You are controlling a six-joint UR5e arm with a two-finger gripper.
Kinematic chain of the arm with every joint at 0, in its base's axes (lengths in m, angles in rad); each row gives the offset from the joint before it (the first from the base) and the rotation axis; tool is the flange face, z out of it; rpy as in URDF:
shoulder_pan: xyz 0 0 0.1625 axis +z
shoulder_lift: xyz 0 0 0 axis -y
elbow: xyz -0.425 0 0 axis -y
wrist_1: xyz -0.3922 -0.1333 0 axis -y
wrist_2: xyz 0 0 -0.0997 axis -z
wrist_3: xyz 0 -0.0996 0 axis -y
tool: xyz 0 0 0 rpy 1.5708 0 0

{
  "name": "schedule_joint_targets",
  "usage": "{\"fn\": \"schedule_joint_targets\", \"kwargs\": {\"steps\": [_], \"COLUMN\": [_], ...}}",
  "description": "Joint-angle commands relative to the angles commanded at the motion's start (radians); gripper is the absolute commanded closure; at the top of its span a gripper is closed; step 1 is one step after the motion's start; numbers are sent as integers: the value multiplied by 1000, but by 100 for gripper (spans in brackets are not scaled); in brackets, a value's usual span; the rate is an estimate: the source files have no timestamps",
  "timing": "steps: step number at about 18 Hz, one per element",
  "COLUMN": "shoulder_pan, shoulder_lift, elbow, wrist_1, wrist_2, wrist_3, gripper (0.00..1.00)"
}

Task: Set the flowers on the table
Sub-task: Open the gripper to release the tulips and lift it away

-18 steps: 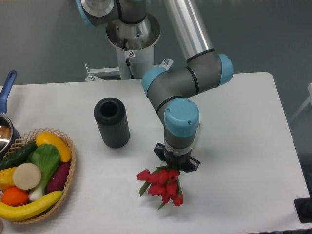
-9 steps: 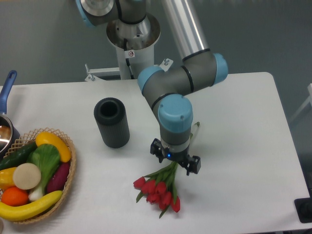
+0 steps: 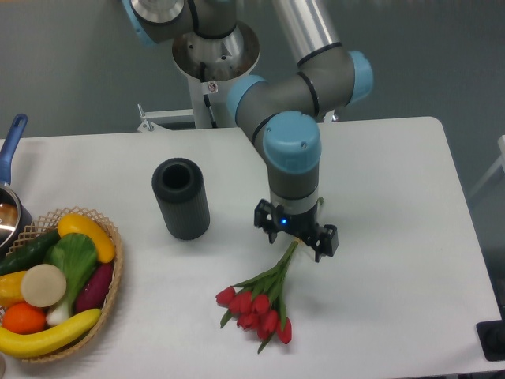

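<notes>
Red tulip heads of the flowers (image 3: 258, 307) lying flat on the white desk (image 3: 394, 197), green stems running up and to the right toward the tool (image 3: 295, 234). Tool poised above the stem ends, jaws spread apart and gripping nothing; whether the stem tips touch it, cannot tell. Small blue light glowing on the tool's body. Black ribbed cylinder (image 3: 181, 198) standing upright on the desk, left of the tool and up-left of the flowers, well apart from them. Wicker basket (image 3: 111, 276) of fruit and vegetables at the desk's left edge, far left of the flowers. Blue-handled pot (image 3: 9, 185) above the basket, partly cut off.
</notes>
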Motion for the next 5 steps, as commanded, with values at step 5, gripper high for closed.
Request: {"fn": "schedule_joint_targets", "kwargs": {"steps": [5], "shoulder_pan": [15], "shoulder_lift": [15], "elbow": [-17], "wrist_1": [-6], "wrist_2": [-3], "wrist_3": [22], "gripper": [0]}}
